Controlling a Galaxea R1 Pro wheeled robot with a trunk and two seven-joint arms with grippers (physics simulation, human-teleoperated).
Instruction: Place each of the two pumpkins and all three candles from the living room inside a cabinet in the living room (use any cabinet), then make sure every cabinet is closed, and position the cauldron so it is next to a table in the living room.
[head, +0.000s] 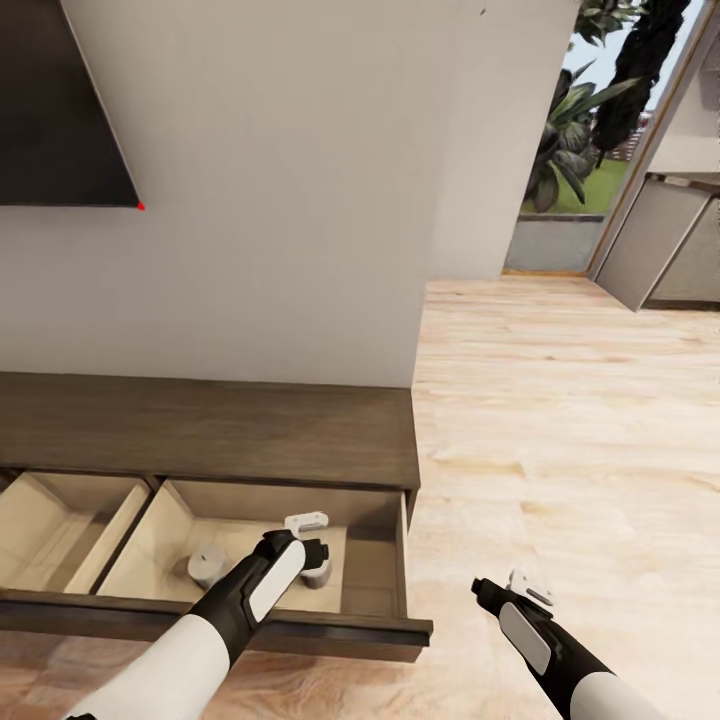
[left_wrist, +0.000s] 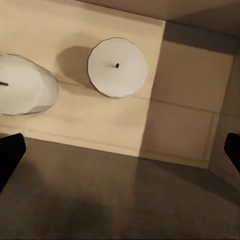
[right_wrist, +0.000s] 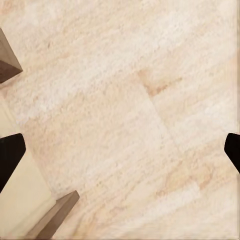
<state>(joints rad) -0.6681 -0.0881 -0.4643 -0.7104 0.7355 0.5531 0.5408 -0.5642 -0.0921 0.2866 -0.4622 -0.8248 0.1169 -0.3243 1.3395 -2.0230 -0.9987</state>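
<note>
The dark brown cabinet (head: 200, 430) stands against the wall with two drawers pulled out. In the right drawer (head: 300, 632) stand two cream-white candles, one free (head: 207, 566) and one partly behind my left gripper (head: 320, 574). The left wrist view looks down on both candles (left_wrist: 117, 66) (left_wrist: 22, 85) on the tan drawer floor. My left gripper (head: 312, 548) (left_wrist: 120, 150) hangs open just above that drawer, holding nothing. My right gripper (head: 497, 592) (right_wrist: 120, 150) is open over the wood floor, right of the drawer. The pumpkins and the cauldron are out of view.
A black TV (head: 60, 100) hangs on the pale wall above the cabinet. The left drawer (head: 60, 525) is open with a bare tan inside. Plank floor (head: 560, 430) stretches right towards grey kitchen units (head: 670, 250) and a window with plants (head: 580, 120).
</note>
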